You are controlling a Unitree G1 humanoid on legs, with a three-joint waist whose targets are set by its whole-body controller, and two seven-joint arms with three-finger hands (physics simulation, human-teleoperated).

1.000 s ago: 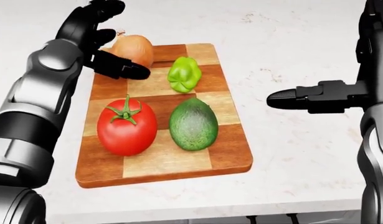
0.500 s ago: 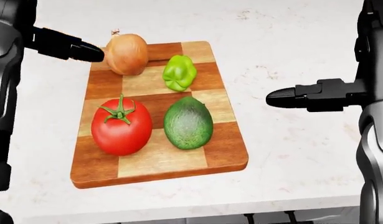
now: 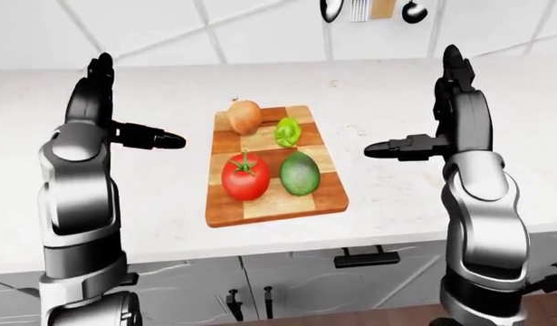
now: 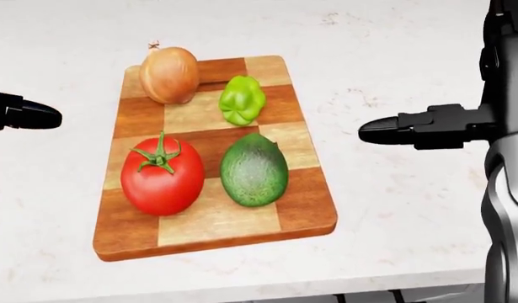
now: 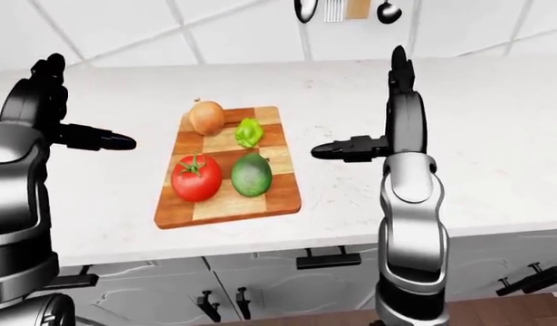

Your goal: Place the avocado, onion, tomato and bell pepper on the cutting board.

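Here, count: one cutting board [image 4: 212, 218], one onion [image 4: 168, 74], one bell pepper [image 4: 242, 99], one tomato [image 4: 161, 175], one avocado [image 4: 254, 168]; two robot hands.
Placement: all four lie on the cutting board, which rests on the tabletop [image 4: 393, 208]; in the head view the onion is at the top left, the bell pepper just to its right, the tomato at the lower left, the avocado at the lower right, tomato and avocado close beside each other.
Board: rectangular with rounded corners, a wooden checker of darker and lighter blocks.
Onion: round, tan, papery-looking skin with a small tip overhanging the board's top edge.
Bell pepper: small, bright green, lobed and glossy.
Tomato: large, red, smooth, with a green star-shaped stem cap.
Avocado: dark green, egg-shaped, pebbled skin with a paler sheen.
Tabletop: white, marbled with faint veins.
Left robot hand [image 3: 102, 102]: raised to the left of the board in the left-eye view, fingers upright and one black finger stuck out toward the board; spread, holding nothing, well apart from the produce.
Right robot hand [image 3: 445, 102]: raised to the right of the board, fingers upright, one black finger pointing toward the board; spread and empty.
Cut off: in the head view only a black fingertip of the left robot hand shows at the left edge, and the right arm runs off the right edge.
Hard to make out: utensils [image 3: 369, 9] hanging at the top of the left-eye view, cropped; dark cabinet handles [image 3: 364, 257] below the tabletop edge.
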